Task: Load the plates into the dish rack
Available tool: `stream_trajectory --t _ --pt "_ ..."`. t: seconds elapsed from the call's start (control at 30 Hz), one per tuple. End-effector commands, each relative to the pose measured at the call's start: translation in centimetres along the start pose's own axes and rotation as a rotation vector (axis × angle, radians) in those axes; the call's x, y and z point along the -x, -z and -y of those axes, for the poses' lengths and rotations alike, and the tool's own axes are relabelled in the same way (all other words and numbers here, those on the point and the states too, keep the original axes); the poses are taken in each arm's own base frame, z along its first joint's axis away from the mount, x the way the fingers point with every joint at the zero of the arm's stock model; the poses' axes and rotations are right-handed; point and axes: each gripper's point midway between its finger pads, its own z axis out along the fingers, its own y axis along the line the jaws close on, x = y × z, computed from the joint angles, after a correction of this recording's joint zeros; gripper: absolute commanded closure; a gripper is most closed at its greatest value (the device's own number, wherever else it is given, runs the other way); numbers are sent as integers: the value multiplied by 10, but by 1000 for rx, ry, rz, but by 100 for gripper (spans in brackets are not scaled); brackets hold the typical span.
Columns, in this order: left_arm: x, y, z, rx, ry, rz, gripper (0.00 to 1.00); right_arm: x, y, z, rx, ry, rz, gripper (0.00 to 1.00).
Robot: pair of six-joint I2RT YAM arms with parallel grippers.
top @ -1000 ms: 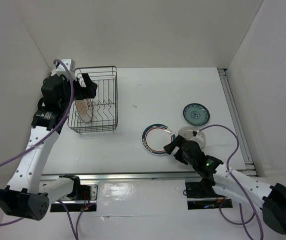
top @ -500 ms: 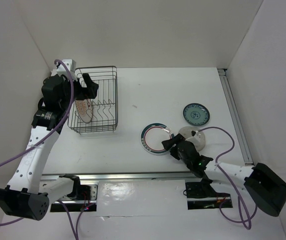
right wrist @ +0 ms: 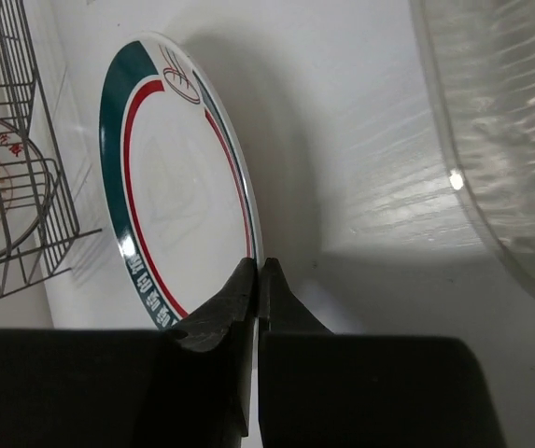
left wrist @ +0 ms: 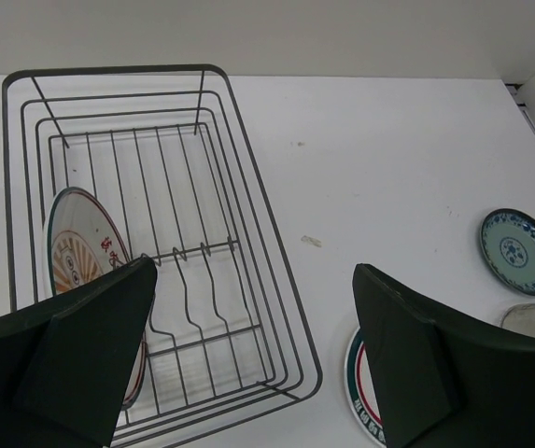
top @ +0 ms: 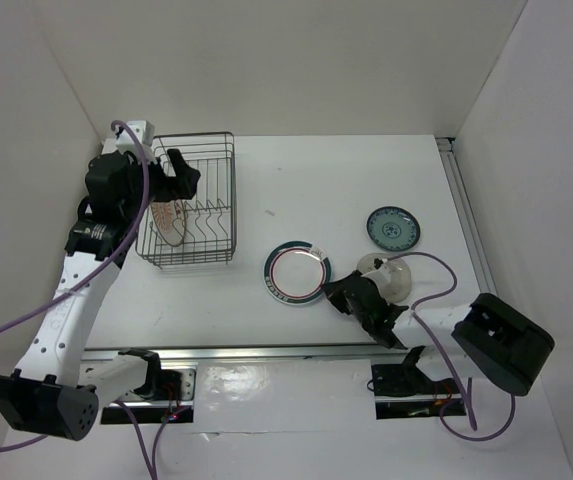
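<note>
My right gripper is pinching the near rim of the round white plate with the green and red rim ring, both fingers closed tight onto its edge. The plate is tilting up off the white table, and it is sitting just right of the rectangular dark metal wire dish rack, near the rack's front corner and not touching it.

My left gripper is hovering over the rack with its fingers spread wide and holding nothing. Inside the rack, the white plate with the orange-red centre is standing upright at the left end, beside the upright divider prongs.

The small dark teal patterned plate is lying flat well to the right of the rack. The small pale beige-grey plate is lying nearer my right wrist, farther from the rack than the plate I am gripping, and close beside that plate.
</note>
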Motion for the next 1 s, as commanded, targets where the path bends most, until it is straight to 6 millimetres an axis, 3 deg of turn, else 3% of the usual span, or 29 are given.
stream_trajectory --t 0.0,0.13,0.27,0.43,0.63,0.73,0.97 --pt "12 -2 13 -67 8 40 0 8 1 3 -50 119 42 100" --pt "3 -9 32 -184 16 2 0 33 13 -51 80 151 125 100" --pt "-11 -13 64 -356 20 -55 0 65 36 -99 175 165 217 100" --pt "-33 -22 86 -511 42 -142 0 88 63 -140 278 198 275 100" --pt "-51 -28 107 -675 110 -226 0 83 90 -191 520 265 237 100" --pt "-56 -30 111 -716 114 -245 0 77 92 -195 551 310 219 100" --pt "-89 -35 132 -814 79 -372 0 73 106 -226 688 355 215 100"
